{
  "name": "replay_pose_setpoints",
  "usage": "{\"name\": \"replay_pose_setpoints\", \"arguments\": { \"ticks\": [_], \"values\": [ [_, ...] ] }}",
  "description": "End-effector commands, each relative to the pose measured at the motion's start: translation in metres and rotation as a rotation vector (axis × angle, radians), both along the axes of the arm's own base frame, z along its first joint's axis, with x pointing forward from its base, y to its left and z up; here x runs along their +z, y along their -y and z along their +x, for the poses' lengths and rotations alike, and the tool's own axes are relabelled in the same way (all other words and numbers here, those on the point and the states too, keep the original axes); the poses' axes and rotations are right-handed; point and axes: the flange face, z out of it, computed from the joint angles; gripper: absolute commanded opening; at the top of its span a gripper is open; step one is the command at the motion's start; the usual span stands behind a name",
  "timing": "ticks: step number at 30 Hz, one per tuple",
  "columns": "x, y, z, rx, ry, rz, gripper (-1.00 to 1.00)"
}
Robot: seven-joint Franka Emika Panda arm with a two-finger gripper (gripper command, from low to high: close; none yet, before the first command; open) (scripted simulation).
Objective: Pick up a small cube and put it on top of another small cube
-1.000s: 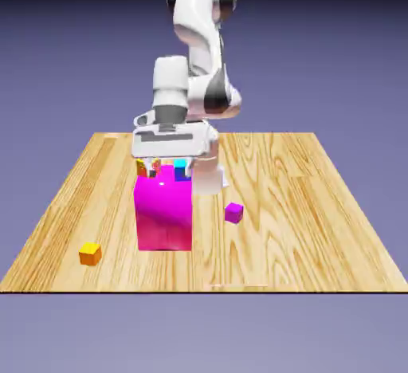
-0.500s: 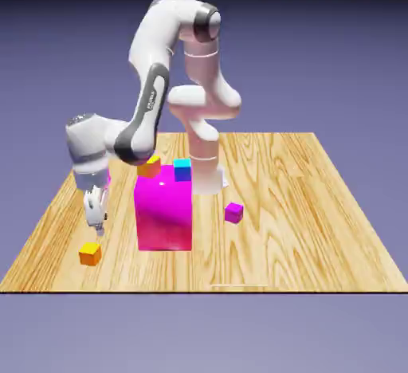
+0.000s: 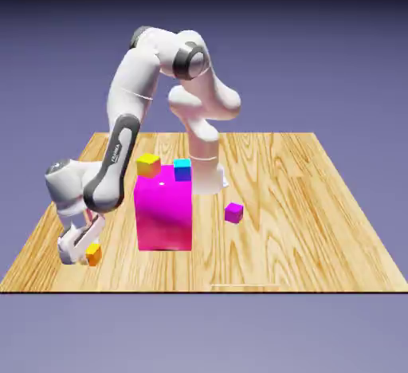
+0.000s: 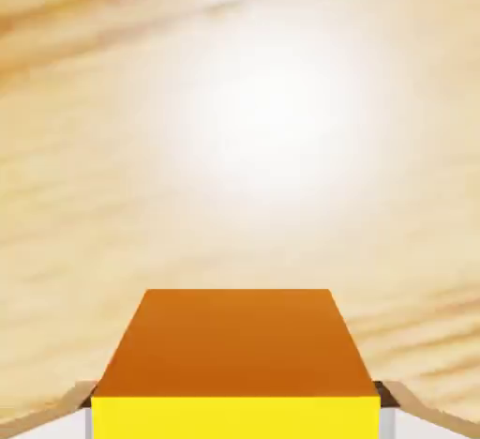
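The small cube [image 3: 94,254] is a tiny orange one, low over the table [image 3: 303,228] near its front corner on the exterior view's left. My gripper [image 3: 88,253] has come down on it from that side, jaws shut against its sides. In the hand view the small cube [image 4: 234,343] fills the gap between the grey fingertips [image 4: 412,409]; its broad face is orange and its nearest face looks bright yellow. My gripper [image 4: 234,423] sits at that view's bottom edge. A small purple cube [image 3: 233,213] lies on the wood to the right of the big block.
A tall magenta block [image 3: 163,212] stands just right of the gripper. On its top sit an orange cube with a yellow top [image 3: 147,164] and a blue cube with a cyan top [image 3: 182,170]. The table's front edge is close below the hand.
The arm swung from above the magenta block to the exterior view's left, then dropped to the table. The jaws, open before, have shut on the small cube.
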Motion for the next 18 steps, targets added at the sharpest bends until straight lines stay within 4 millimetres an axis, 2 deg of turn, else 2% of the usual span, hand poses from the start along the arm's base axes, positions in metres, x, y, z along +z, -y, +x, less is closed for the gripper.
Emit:
{"name": "replay_pose_setpoints", "arguments": {
  "ticks": [1, 2, 3, 8, 13, 18],
  "values": [
    [0.016, 0.002, -0.002, -0.001, -0.002, 0.001, -1.0],
    [0.015, -0.022, 0.016, 0.068, 0.007, 0.016, -1.0],
    [0.024, -0.037, 0.022, 0.128, 0.018, 0.034, -1.0],
    [0.079, -0.107, 0.04, 0.426, 0.069, 0.101, -1.0],
    [0.132, -0.175, 0.04, 0.73, 0.103, 0.137, -1.0],
    [0.182, -0.238, 0.024, 1.034, 0.115, 0.142, -1.0]
  ]
}}
